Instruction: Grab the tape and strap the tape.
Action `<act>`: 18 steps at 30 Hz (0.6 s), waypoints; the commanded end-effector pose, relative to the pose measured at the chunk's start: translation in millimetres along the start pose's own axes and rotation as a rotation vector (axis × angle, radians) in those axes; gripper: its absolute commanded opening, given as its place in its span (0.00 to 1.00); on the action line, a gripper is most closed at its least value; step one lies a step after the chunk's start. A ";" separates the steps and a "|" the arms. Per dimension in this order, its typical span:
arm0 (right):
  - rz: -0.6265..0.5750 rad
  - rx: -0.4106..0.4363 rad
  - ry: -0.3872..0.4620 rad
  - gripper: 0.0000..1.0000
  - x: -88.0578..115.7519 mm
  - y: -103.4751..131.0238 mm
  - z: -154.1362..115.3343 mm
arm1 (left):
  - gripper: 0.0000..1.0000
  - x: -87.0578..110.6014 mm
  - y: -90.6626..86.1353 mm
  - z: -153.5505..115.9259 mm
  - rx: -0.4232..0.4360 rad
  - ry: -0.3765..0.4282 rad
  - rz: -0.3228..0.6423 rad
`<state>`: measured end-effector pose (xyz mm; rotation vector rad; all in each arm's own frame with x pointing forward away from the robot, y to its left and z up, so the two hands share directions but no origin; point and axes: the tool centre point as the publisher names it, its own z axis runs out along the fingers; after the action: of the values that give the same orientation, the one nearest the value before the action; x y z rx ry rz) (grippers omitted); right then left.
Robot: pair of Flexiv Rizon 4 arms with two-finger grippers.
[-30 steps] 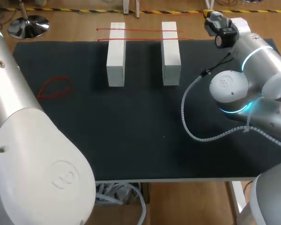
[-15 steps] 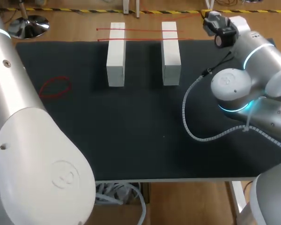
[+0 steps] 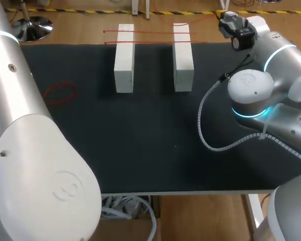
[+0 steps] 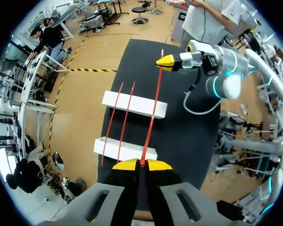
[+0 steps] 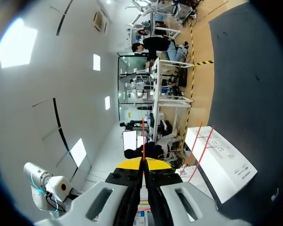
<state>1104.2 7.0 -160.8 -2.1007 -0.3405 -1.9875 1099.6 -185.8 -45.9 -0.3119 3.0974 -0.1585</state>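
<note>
A thin red tape hangs slack in the air between my two grippers, above two white blocks. My left gripper is shut on one end of it. My right gripper holds the other end, and its own view shows the right gripper shut on the tape. Two more red tapes lie across the far ends of both blocks. The held tape shows faintly beyond them, by my right wrist.
A loose loop of red tape lies on the black mat at the left. My left arm fills the near left of the head view. The right arm's white cable hangs over the mat's right side.
The right arm has shifted slightly to the right and the left arm has edged over. The held tape now shows as a sagging curve past the far block ends. Both grippers stay shut.
</note>
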 end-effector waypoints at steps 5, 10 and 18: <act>-0.008 0.020 0.006 0.00 -0.5 6.8 -0.5 | 0.00 -1.7 -7.3 4.0 -0.006 0.013 0.013; -0.012 0.029 0.007 0.00 -0.3 7.3 -0.5 | 0.00 -3.4 -8.7 9.5 0.018 0.011 0.000; -0.036 0.041 0.005 0.00 3.7 12.6 -0.6 | 0.00 -1.5 -17.1 15.0 0.023 0.031 0.016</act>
<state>1106.6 0.8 -156.2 -2.0940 -0.4034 -1.9916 1102.2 -203.0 -57.7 -0.2880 3.1189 -0.2034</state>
